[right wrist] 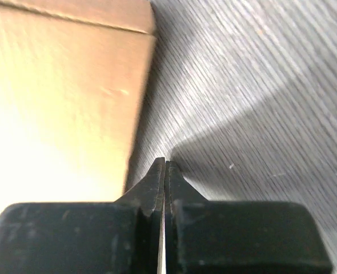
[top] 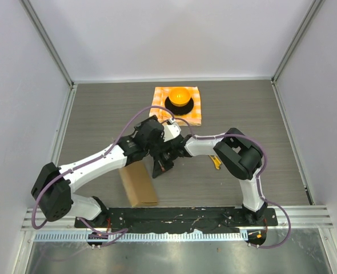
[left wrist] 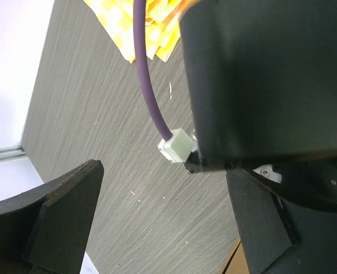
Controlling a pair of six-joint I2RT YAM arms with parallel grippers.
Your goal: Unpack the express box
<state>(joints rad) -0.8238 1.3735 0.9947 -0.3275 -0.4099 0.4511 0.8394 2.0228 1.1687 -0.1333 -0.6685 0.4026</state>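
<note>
R gripper (right wrist: 165,166) was seen w/ fingers pressed together, nothing pinched btwn them. Its tips were held over bare table (right wrist: 254,85), just beside an edge of the box (right wrist: 60,97); contact w/ the box couldn't be told. In the R wrist view the box was found at 10 o'clock of the tips, w/ a crease seen along its far edge.

L gripper (left wrist: 163,191) was seen spread wide & empty, table grain being framed btwn its fingers (left wrist: 60,222). The R arm (left wrist: 265,80) was seen close in front of it at 1 o'clock. A purple cable (left wrist: 148,85) was plugged in there via a white connector (left wrist: 176,145). A corner of the cloth (left wrist: 151,28) was shown at 12 o'clock in that view.

From above, both wrists were seen crossed near table centre. The L arm (top: 94,165) was reached in from 8 o'clock, the R arm from 5 o'clock w/ elbow bent out at 3. The box was laid flat at 7 o'clock of the grippers, near the front edge, one end tucked under the L arm. The cloth was spread at 12 o'clock, w/ an orange bowl (top: 180,94) on a black plate (top: 179,105) set on it. A small yellow item (top: 216,162) was glimpsed at 3 o'clock, mostly hidden by the R arm, so it couldn't be named.
</note>
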